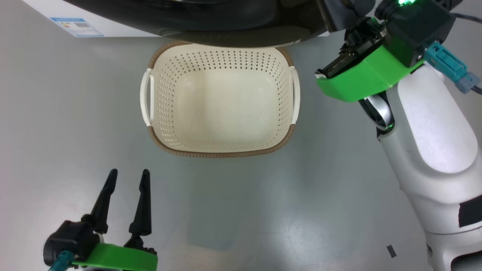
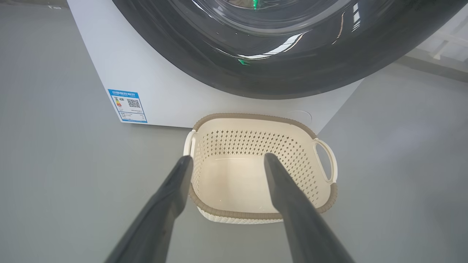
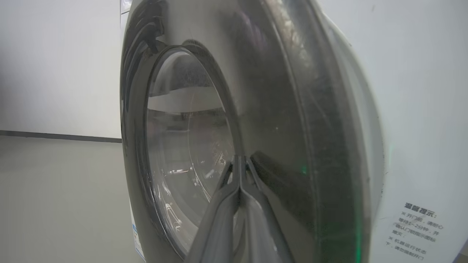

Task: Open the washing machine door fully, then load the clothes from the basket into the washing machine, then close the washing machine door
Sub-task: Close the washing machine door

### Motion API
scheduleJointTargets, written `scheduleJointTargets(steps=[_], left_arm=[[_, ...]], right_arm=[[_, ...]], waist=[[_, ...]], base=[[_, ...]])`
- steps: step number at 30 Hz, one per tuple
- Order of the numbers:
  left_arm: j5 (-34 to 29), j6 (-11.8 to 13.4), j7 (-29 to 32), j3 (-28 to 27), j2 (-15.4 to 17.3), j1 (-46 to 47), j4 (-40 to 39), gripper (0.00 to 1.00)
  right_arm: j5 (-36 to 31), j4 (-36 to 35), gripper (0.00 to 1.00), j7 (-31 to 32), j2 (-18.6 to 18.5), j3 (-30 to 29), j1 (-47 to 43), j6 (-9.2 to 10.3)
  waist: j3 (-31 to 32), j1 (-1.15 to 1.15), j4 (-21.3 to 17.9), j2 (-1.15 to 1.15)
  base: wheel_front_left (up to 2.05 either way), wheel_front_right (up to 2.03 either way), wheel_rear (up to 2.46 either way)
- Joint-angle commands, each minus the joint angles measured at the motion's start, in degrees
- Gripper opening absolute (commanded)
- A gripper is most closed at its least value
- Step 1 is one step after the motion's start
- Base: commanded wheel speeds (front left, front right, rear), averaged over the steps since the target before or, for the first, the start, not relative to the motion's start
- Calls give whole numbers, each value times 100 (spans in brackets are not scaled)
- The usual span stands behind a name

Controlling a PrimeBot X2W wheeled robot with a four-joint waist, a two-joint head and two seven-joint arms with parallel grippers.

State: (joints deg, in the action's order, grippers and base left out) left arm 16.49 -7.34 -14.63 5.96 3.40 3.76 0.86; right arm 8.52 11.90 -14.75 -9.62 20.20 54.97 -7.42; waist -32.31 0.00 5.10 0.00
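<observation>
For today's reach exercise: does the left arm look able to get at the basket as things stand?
Probably yes: the open left gripper points at the basket, with just floor between them.

My left gripper (image 1: 128, 172), two long tapered black fingers (image 1: 142, 203), wrist housings (image 1: 361, 81) bright green, right forearm (image 1: 433, 124) glossy white shell, teal cable plugs (image 1: 448, 64)

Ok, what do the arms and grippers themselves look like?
Both grippers, left gripper and right gripper, have two long tapering dark fingers. Each wrist carries a bright green shell on black hardware, with a teal connector. The right forearm is glossy white with a black patch.
</observation>
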Motion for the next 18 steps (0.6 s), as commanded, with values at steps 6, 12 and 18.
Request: scheduleJointTargets(steps=[6,12,18], left_arm=[[43,-14,-37,-57,131,-99,-175,100],[64,-14,-37,-8,128,-118,-156,100],[87,-14,-37,-15,136,-149,-106,100]], right_arm=[[-126,106,0,-25,-2,31,324,-7],[-262,371,0,-25,-133,-84,684,-7],[-324,640,0,-25,-250,-111,950,-7]], waist=[[-58,0,127,0],[-82,0,201,0],[-2,0,212,0]], base=[[0,0,0],[0,0,0],[0,0,0]])
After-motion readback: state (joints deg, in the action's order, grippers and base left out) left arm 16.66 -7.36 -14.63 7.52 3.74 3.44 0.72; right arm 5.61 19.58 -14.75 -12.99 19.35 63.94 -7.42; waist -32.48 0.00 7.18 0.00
